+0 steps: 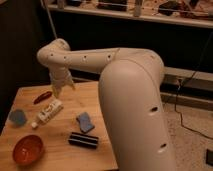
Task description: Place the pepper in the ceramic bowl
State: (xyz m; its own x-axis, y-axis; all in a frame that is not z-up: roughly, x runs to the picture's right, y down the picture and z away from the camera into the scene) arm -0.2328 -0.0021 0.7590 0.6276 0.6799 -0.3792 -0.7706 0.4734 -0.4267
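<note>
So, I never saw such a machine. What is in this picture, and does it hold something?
The big white shape is a robot arm. At its end is a two-finger hand, open and empty, over the far left of a wooden table, near a small red pepper. Also on the table: a white tube, a blue cup, an orange bowl, a blue pad and a dark block. There is only one camera view, looking down at the table; where the camera is fixed I cannot tell. The pepper should go into the bowl.

White tube [48, 112], blue cup [17, 118], black box [83, 140] lie on table [92, 96].
</note>
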